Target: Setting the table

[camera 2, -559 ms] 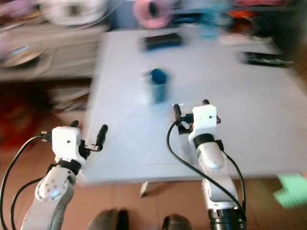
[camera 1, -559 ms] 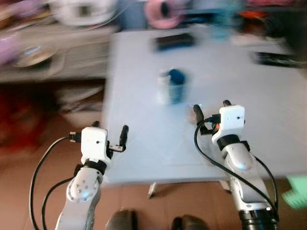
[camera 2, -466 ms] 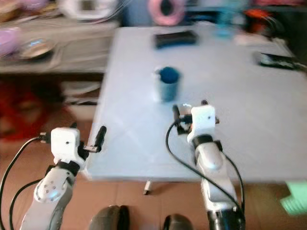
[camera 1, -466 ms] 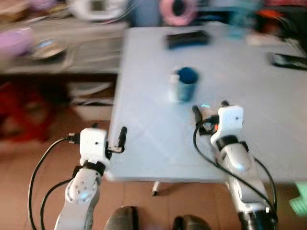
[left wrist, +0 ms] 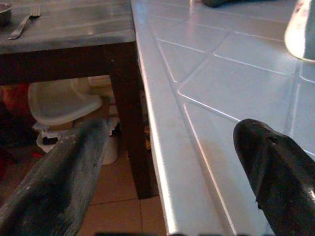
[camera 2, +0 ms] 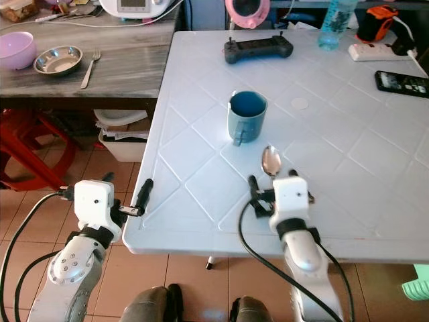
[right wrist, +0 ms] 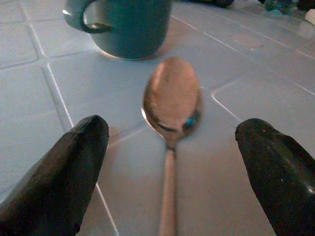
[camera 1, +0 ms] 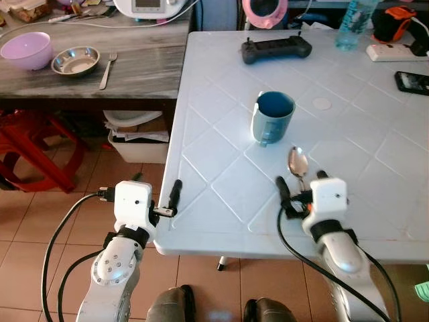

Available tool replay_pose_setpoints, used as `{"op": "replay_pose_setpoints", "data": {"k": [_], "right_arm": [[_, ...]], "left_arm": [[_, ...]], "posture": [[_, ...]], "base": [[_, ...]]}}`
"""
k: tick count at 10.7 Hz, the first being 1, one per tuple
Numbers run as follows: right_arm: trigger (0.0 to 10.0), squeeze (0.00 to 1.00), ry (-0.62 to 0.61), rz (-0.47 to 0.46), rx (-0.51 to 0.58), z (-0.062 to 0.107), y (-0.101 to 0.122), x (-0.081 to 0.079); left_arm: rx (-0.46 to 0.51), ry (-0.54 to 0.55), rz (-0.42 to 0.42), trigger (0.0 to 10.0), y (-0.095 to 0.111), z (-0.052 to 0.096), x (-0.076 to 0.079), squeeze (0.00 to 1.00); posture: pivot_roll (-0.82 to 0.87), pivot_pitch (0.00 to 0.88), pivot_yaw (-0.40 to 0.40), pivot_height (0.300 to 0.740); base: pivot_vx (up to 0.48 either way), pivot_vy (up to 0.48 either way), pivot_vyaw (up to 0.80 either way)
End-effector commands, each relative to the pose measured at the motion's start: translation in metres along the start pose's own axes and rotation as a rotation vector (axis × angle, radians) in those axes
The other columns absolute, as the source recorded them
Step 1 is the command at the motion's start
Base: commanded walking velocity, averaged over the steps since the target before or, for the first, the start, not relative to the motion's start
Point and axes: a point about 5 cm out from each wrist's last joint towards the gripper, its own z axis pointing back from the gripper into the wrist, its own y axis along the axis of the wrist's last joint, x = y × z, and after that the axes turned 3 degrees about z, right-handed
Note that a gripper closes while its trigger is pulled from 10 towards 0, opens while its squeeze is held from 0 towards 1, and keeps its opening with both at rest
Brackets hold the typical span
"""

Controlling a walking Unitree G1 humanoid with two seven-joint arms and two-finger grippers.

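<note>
One white table with a diamond-grid top stands ahead; one grey wooden side table adjoins it on the robot's left. One red stool sits under the side table, beside one white bin.

On the white table, counted: one black controller, one clear bottle, one white power strip, one black phone, one teal mug, one metal spoon. The spoon lies flat just in front of the mug, bowl toward it.

On the side table: one purple bowl, one steel bowl, one fork.

The right gripper rests low over the table, fingers spread wide on either side of the spoon handle, not touching it. The left gripper sits at the table's near-left edge, fingers wide apart, holding nothing.
</note>
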Motion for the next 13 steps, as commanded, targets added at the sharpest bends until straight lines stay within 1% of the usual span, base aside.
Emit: {"op": "replay_pose_setpoints", "data": {"k": [1,3,4,5,6,7,8,10,11,12,13], "right_arm": [[10.0,0.00,-0.011,0.002,-0.005,0.003,0.001,0.003],[10.0,0.00,-0.013,-0.006,-0.029,0.001,0.000,0.005],[10.0,0.00,-0.002,-0.051,-0.091,0.001,-0.009,0.007],[6.0,0.00,0.042,-0.086,-0.144,0.000,-0.017,0.008],[0.0,0.00,0.060,-0.164,-0.226,-0.003,-0.026,0.012],[0.0,0.00,0.060,-0.177,-0.249,-0.002,-0.029,0.015],[0.0,0.00,0.081,-0.184,-0.300,0.002,-0.036,0.012],[0.0,0.00,0.176,-0.251,-0.416,0.011,-0.049,-0.001],[0.0,0.00,0.236,-0.251,-0.441,0.013,-0.051,-0.007],[0.0,0.00,0.258,-0.275,-0.471,0.013,-0.052,-0.008],[0.0,0.00,0.265,-0.277,-0.483,0.012,-0.052,-0.007]], "left_arm": [[-0.004,-0.009,-0.005,10.0,0.001,0.002,-0.001,0.00],[-0.004,-0.013,-0.006,10.0,0.001,0.001,-0.001,0.00],[-0.005,-0.010,-0.005,10.0,0.001,0.001,-0.001,0.00],[-0.010,-0.007,-0.004,10.0,0.001,0.002,-0.001,0.00],[-0.014,-0.018,-0.008,10.0,0.000,0.003,-0.001,0.00],[-0.015,-0.018,-0.008,10.0,0.001,0.004,-0.002,0.00],[-0.021,-0.006,-0.014,10.0,0.000,0.005,-0.004,0.00],[-0.037,-0.022,-0.012,10.0,-0.003,0.008,-0.001,0.00],[-0.037,-0.022,-0.011,10.0,-0.003,0.007,-0.001,0.00],[-0.036,-0.019,-0.012,10.0,-0.002,0.006,-0.002,0.00],[-0.036,-0.018,-0.013,10.0,-0.002,0.006,-0.003,0.00]], "posture": [[0.02,0.151,0.038,0.740],[0.03,0.151,0.034,0.740],[0.03,0.153,0.034,0.740],[0.03,0.154,0.037,0.740],[0.03,0.155,0.036,0.740],[0.04,0.158,0.036,0.740],[0.03,0.161,0.037,0.740],[0.04,0.164,0.041,0.740],[0.04,0.164,0.042,0.740],[0.04,0.163,0.040,0.740],[0.04,0.164,0.040,0.740]], "base": [[0.000,0.000,0.00],[0.000,0.000,0.00],[0.000,0.000,0.00],[0.000,0.000,0.00],[0.000,0.000,0.00],[0.000,0.000,0.00],[0.000,0.000,0.00],[0.000,0.000,0.00],[0.000,0.000,0.00],[0.000,0.000,0.00],[0.000,0.000,0.00]]}}
